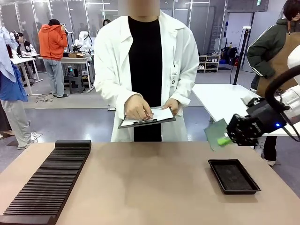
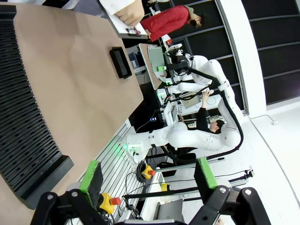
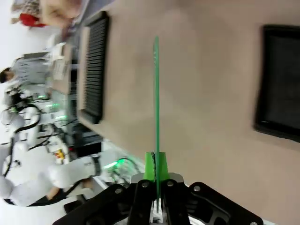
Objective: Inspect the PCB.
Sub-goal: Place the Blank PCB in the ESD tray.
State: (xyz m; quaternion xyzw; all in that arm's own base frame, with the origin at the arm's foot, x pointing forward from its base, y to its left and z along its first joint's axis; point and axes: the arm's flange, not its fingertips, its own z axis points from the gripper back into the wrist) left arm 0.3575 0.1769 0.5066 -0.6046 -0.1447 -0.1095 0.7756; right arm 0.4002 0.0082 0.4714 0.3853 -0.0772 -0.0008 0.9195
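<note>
My right gripper (image 1: 224, 139) is shut on the PCB (image 1: 216, 133), a thin green board held in the air above the table's right side, above and left of the black tray (image 1: 233, 176). In the right wrist view the PCB (image 3: 156, 98) shows edge-on, pinched between the green pads of the gripper (image 3: 155, 166). My left gripper (image 2: 147, 180) is open with nothing between its green fingers (image 2: 90, 176), off the table's near left corner. The person across the table holds a clipboard (image 1: 147, 118) with white paper in both hands.
A long black ribbed rack (image 1: 51, 180) lies along the table's left side; it is also in the left wrist view (image 2: 21, 108). The black tray (image 3: 280, 79) sits at front right. The tan table (image 1: 150, 183) is bare in the middle.
</note>
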